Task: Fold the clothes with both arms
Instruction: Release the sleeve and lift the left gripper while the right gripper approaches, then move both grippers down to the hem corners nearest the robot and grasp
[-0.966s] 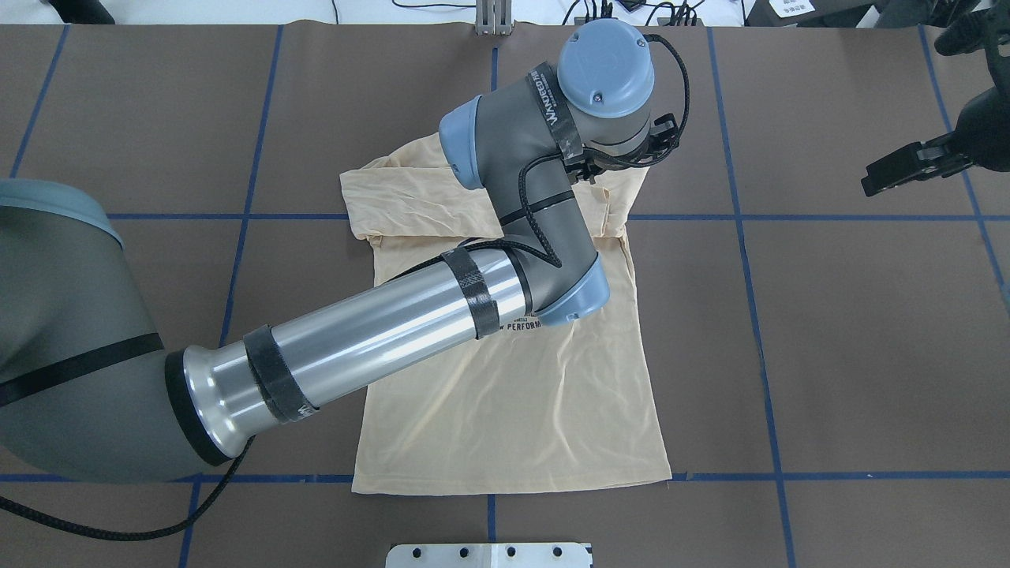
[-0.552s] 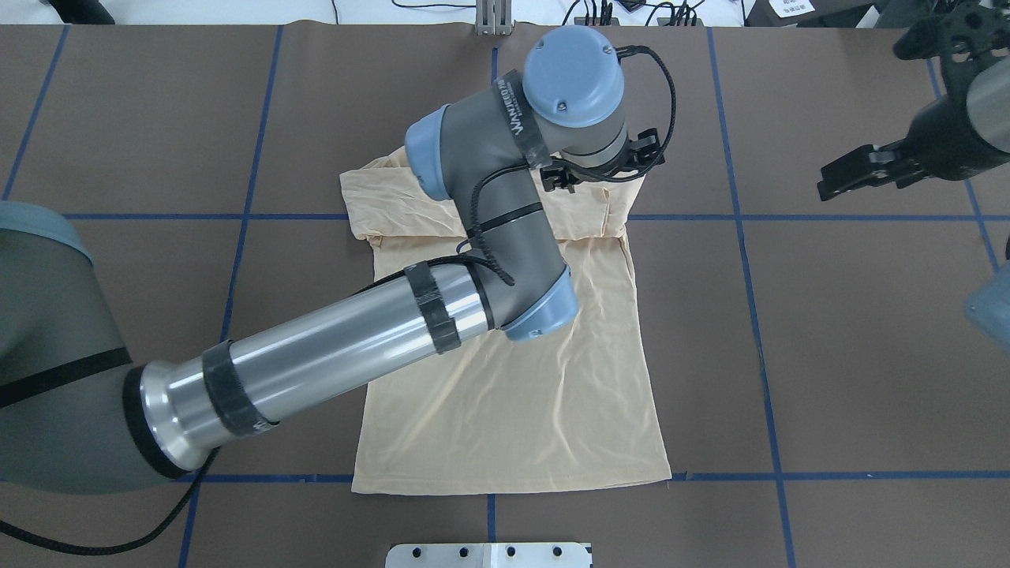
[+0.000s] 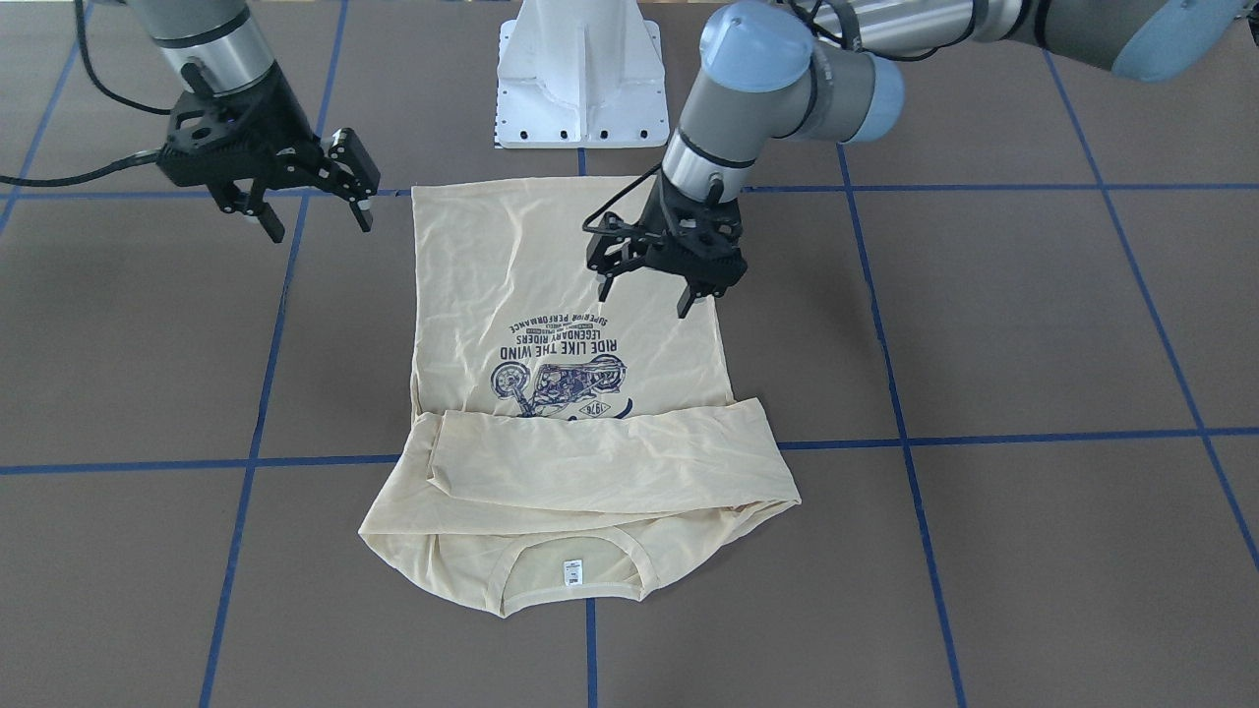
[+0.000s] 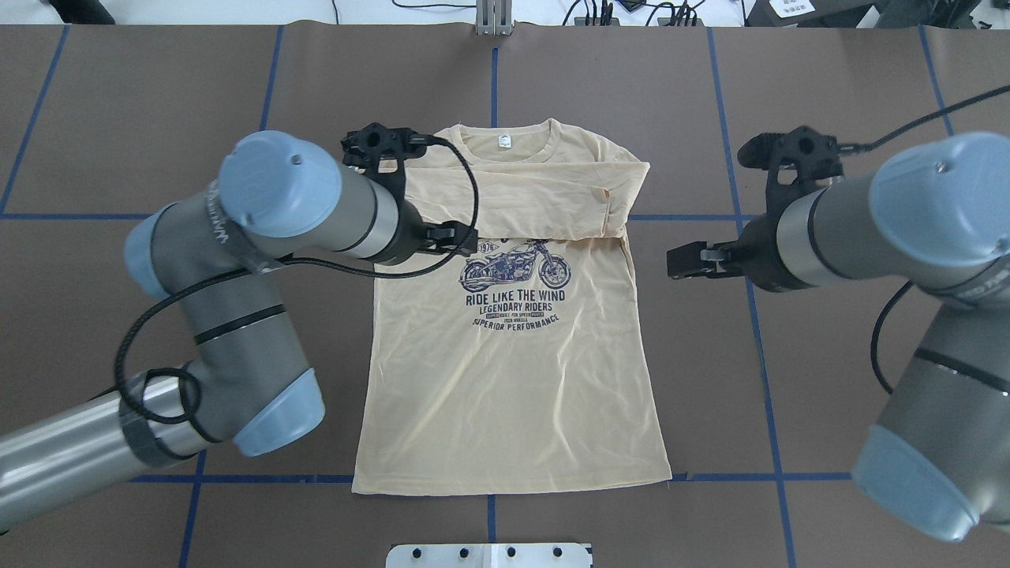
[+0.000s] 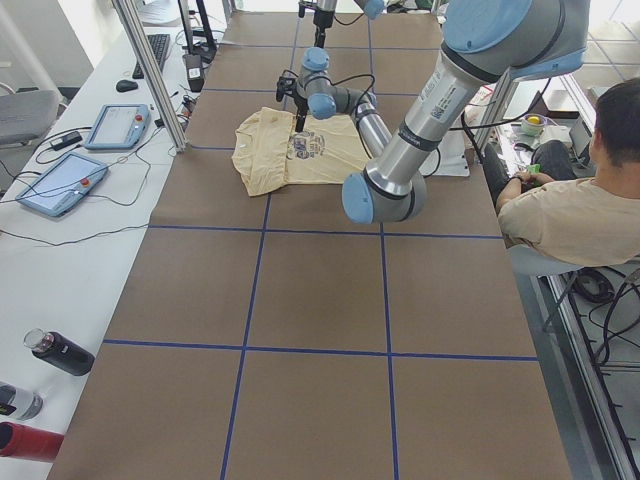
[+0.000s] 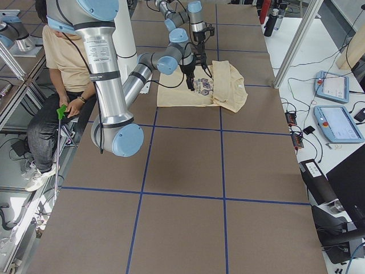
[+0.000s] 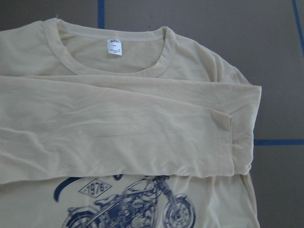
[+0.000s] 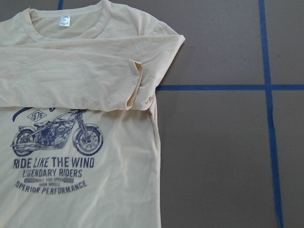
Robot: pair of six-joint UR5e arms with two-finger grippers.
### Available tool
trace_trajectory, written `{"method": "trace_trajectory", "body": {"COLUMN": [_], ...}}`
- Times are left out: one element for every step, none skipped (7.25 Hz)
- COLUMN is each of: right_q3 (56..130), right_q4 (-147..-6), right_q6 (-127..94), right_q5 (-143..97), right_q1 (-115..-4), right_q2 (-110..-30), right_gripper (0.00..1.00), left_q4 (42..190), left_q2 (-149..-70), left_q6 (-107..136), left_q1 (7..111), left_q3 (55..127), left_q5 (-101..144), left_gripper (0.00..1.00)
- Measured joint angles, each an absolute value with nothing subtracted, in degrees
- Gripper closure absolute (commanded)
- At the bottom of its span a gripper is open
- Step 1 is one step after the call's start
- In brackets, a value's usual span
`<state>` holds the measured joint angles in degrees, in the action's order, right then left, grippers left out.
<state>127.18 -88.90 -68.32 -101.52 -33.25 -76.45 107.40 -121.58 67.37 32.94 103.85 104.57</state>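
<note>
The thin pale yellow long-sleeved T-shirt (image 4: 513,402) lies flat on the brown matte surface (image 4: 828,355), print upward, with its hem toward the robot and its collar away from it. Both sleeves (image 4: 536,201) are folded across the chest and cover the top of the navy motorcycle print (image 4: 514,268).

The front-facing view shows what the overhead view hides. The black two-finger left hand (image 3: 643,300) hangs over the shirt's edge on the robot's left, fingers spread, nothing between them. The tips do not touch the cloth. From overhead, the wrist of the grey left arm (image 4: 237,331) covers these fingers. The black two-finger right hand (image 3: 320,228) is also spread and empty, over bare surface just beside the shirt's other edge.

The wrist cameras show only cloth and surface: the small white neck label (image 7: 113,46) inside the collar, and a sleeve cuff (image 8: 134,88) near the shirt's edge on the robot's right. Only the side views show a seated person (image 5: 575,210).

The hem lies along a blue tape line (image 4: 710,476). Bare surface lies on both sides of the shirt and beyond the collar.
</note>
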Motion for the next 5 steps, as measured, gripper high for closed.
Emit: {"method": "trace_trajectory", "body": {"right_q3": [127.97, 128.35, 128.61, 128.93, 129.17], "right_q4": [-88.73, -88.62, -88.5, -88.4, -88.36], "right_q6": [-73.2, -77.29, -79.94, -81.09, -81.47], "right_q5": [-95.44, -89.63, -85.26, -82.76, -81.83], "right_q1": [-26.71, -20.7, -16.25, -13.7, -12.73], "right_q2": [-76.71, -77.16, -78.13, -79.12, -79.62], "right_gripper": [0.0, 0.0, 0.0, 0.0, 0.0], "left_q4": [107.56, 108.32, 109.44, 110.68, 111.99], "left_q2": [-115.84, -111.33, -108.73, -106.7, -104.9], "left_q6": [67.04, 67.28, 68.67, 71.74, 75.1], "left_q1": [31.35, 28.1, 24.88, 21.75, 18.78], "left_q3": [108.37, 110.82, 111.83, 112.18, 112.28], "left_q5": [103.02, 99.63, 97.0, 95.73, 94.85], "left_gripper": [0.0, 0.0, 0.0, 0.0, 0.01]}}
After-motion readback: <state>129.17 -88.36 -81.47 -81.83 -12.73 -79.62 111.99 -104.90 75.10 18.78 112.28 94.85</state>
